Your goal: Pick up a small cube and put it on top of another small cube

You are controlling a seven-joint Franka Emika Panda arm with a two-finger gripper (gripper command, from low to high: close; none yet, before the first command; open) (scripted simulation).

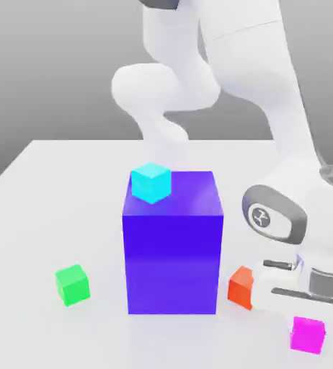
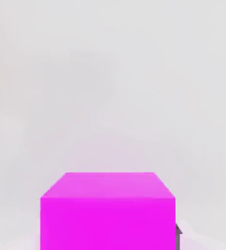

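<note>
The small cube [image 1: 308, 335], bright magenta, rests on the white table [image 1: 47, 216] near the front, at the exterior view's right. My gripper [image 1: 311, 321] reaches down onto it from the white hand directly above. In the hand view the small cube [image 2: 107, 212] sits close up between the jaws, and a dark finger [image 2: 178, 237] lies against one of its sides. The gripper is shut on this cube, which still looks to be on the table.
A big purple-blue block [image 1: 173, 249] stands mid-table with a cyan cube [image 1: 151, 181] on its top corner. An orange-red cube [image 1: 241, 287] lies between the block and my hand. A green cube [image 1: 73, 284] sits at the exterior view's left.
</note>
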